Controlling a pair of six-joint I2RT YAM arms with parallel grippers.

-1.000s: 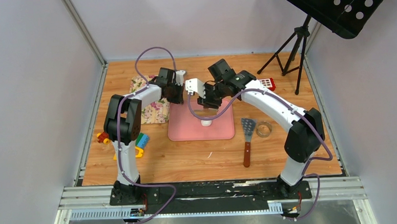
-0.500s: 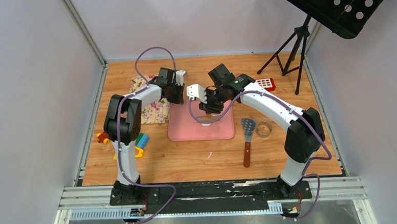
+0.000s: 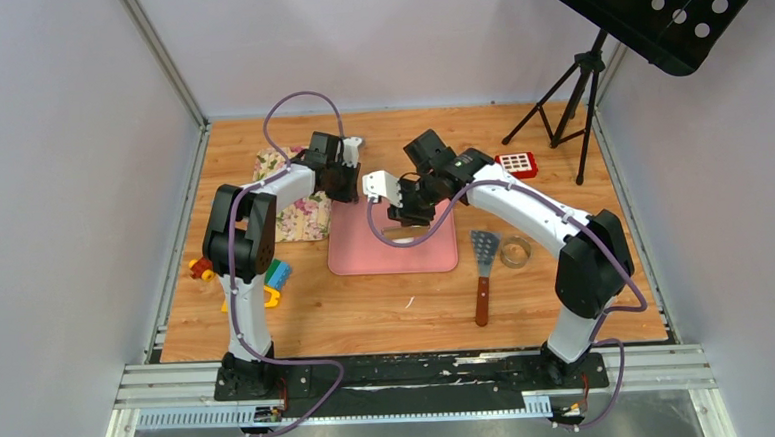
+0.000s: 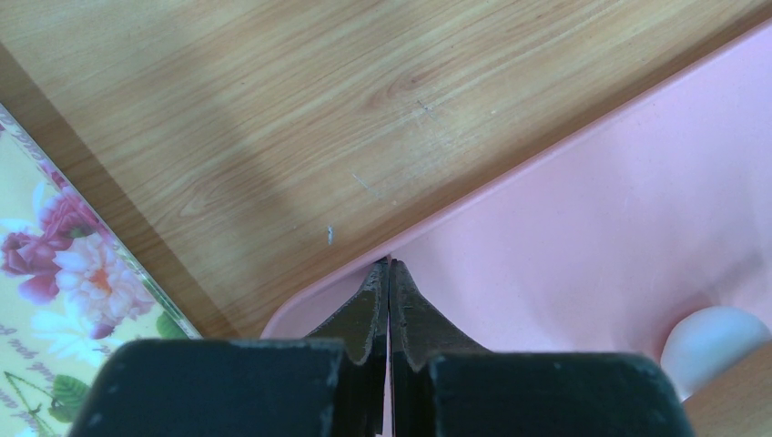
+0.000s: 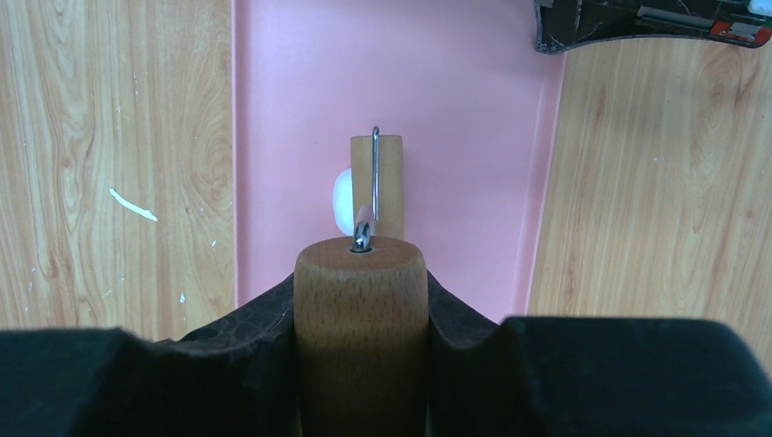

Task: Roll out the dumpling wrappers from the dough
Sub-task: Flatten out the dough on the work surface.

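The dough is a small white ball (image 5: 340, 202) on the pink mat (image 5: 437, 100). My right gripper (image 5: 360, 296) is shut on the wooden handle (image 5: 360, 319) of a small roller (image 5: 387, 182), whose wooden drum stands against the ball. In the top view this gripper (image 3: 408, 213) hangs over the mat (image 3: 360, 255) and hides part of the dough. My left gripper (image 4: 390, 267) is shut on the mat's far left corner (image 4: 300, 314); the ball (image 4: 715, 341) shows at that view's lower right. It also shows in the top view (image 3: 346, 187). No round wrappers are in view.
A floral cloth (image 3: 298, 211) lies left of the mat. A spatula (image 3: 483, 264) and a small metal ring cutter (image 3: 514, 252) lie to its right. A red grid item (image 3: 517, 162) and a tripod (image 3: 570, 104) stand at the back right. Toy blocks (image 3: 272, 280) lie front left.
My right gripper has moved down and forward with the roller, and now covers part of the dough ball in the top view. The left gripper has stayed on the mat's corner.
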